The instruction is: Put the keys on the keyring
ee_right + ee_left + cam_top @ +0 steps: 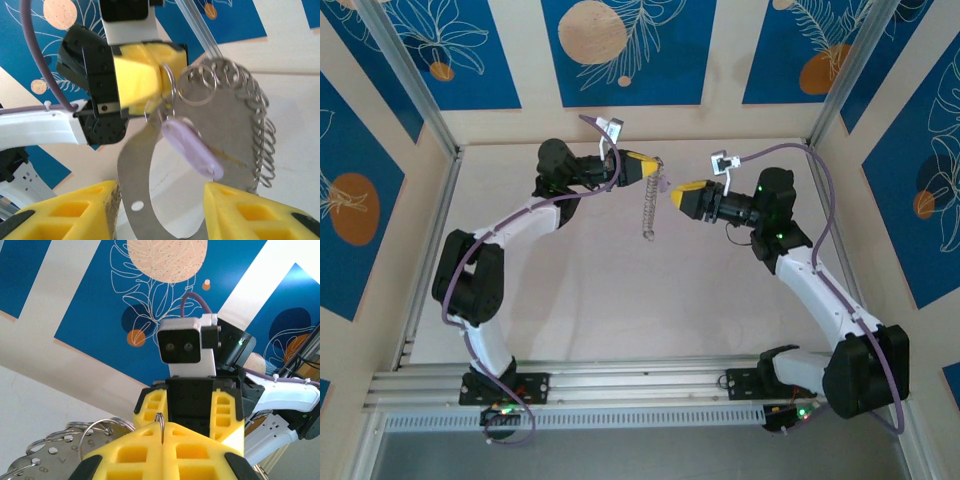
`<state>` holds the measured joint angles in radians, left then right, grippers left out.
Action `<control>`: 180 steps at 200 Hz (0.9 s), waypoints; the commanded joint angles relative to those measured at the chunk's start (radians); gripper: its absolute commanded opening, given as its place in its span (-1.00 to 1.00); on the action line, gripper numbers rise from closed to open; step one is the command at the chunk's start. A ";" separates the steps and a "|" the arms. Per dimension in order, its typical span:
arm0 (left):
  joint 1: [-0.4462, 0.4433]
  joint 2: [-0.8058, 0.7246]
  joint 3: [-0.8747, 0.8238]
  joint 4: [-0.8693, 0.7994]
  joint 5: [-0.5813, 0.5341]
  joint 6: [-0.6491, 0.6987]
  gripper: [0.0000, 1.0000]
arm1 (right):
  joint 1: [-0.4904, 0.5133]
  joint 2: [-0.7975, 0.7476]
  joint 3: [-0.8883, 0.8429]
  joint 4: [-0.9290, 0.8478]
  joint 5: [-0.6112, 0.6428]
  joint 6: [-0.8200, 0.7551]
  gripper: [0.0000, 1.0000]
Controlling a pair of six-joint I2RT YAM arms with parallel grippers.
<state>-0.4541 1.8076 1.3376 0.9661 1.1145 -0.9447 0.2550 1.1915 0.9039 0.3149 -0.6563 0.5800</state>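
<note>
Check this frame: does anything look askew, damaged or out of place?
Nothing looks damaged. The keyring hangs in mid-air, pinched by the shut left fingers, with the lilac key dangling askew across it. The right fingers are open beside it.

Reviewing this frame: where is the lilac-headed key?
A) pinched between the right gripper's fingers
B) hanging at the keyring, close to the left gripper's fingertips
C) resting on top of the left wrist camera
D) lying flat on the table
B: in the right wrist view the key dangles against the keyring right beside the left gripper, which is shut on one of its rings, while the right gripper stands open, clear of the key.
</note>
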 commanded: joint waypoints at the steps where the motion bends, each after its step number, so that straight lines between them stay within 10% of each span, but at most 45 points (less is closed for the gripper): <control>1: -0.005 -0.057 -0.001 0.071 0.000 -0.005 -1.00 | 0.004 0.035 0.058 0.066 -0.020 0.011 -0.01; 123: -0.005 -0.065 0.000 0.108 0.016 -0.043 -1.00 | 0.047 0.179 0.136 0.119 -0.089 -0.003 -0.08; 180: -0.004 -0.062 -0.002 0.115 0.013 -0.041 -1.00 | 0.068 0.162 0.122 0.112 -0.139 -0.006 -0.96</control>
<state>-0.4541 1.7866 1.3376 1.0111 1.1179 -0.9718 0.3126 1.3689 1.0130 0.4156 -0.7559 0.5816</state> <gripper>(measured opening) 0.047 0.091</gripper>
